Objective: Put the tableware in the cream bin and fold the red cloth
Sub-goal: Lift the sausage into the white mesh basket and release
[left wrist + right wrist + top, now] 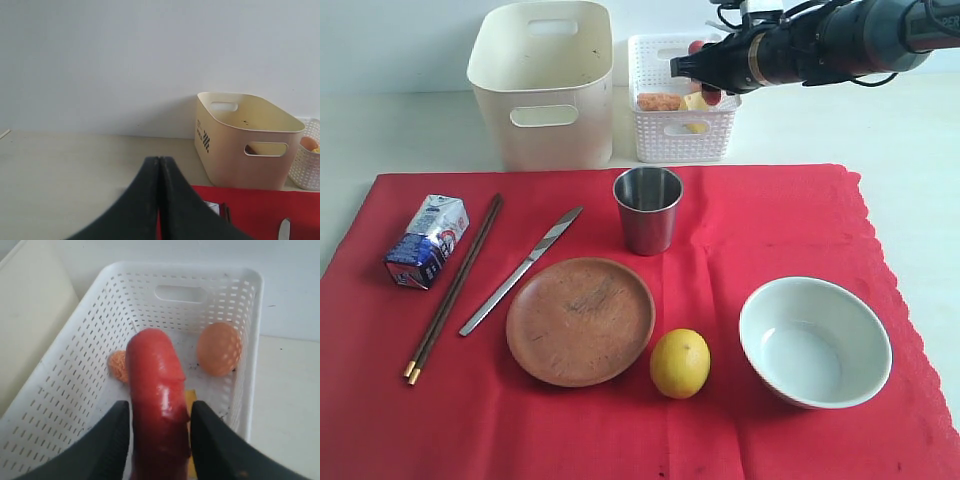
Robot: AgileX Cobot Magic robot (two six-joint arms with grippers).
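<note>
Table-clearing trial, mid-task: we see the right gripper [159, 412] opening around a red sausage [152, 365], one black finger to each side, above the white lattice basket [665, 140]. An egg [218, 348] and an orange crumbed piece [117, 365] lie on the basket floor.

The left gripper [159, 164] shows only in its own wrist view. Its fingers are pressed together on nothing, and it faces the cream bin [560, 140].

That bin stands just behind the far edge of the red cloth [770, 230], to the left of the basket in the exterior view.

The cloth lies spread flat, with all the tableware on it and outside the bin:
- The steel cup [647, 210] stands upright near the far middle.
- The round brown plate [580, 320] sits in front of the cup.
- The silver table knife [520, 272] lies slantwise just left of the plate.
- The dark chopsticks [455, 290] lie between the knife and a milk carton [427, 242], gold tips toward the near edge.
- The pale bowl [860, 345] sits upright at the right.
- A lemon [680, 363] rests just beside the plate, between plate and bowl.
</note>
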